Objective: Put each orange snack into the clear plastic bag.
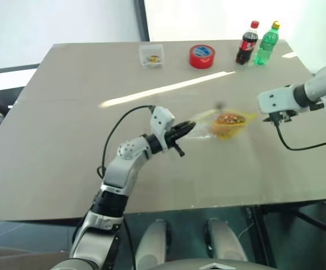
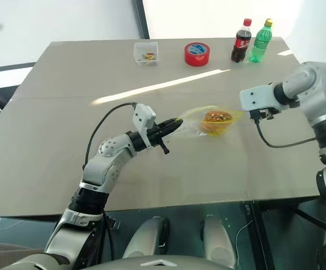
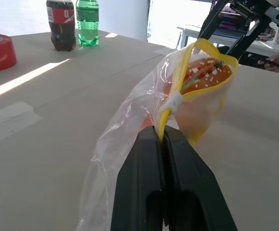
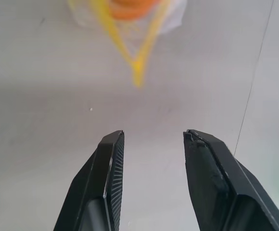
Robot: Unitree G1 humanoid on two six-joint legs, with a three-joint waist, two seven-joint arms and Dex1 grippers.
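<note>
So the surface (image 1: 67, 140) is a big plain grey-beige tabletop with a bright streak of light running diagonally across the middle, and a paler window-lit patch by the far right corner. Behind it there's a white wall with a dark vertical post, and the left wrist view shows more furniture in the background of the room.

Along the far edge, left to right: a small clear square box (image 1: 151, 55) with some bits inside, a red tape roll (image 1: 202, 56), then a cola bottle (image 1: 247, 43) and a green bottle (image 1: 266, 43) standing upright just beside each other.

The left claw (image 1: 186, 130) is clamped shut on the clear plastic bag (image 3: 130, 139), pinching it right at the yellow strip, and the bag hangs out from its fingertips above the middle of the surface. The bag's mouth gapes open as a yellow loop, and the orange snacks (image 3: 204, 74) sit inside it at the far end. I can only make out one orange lump with seeds and greenish bits on it, can't tell whether that's one snack or two.

The right claw (image 4: 154, 135) is partly open with nothing between its fingers. It's off to the right of the bag, near it but not touching, pointing down toward the surface with the bag's yellow rim ahead of it.
</note>
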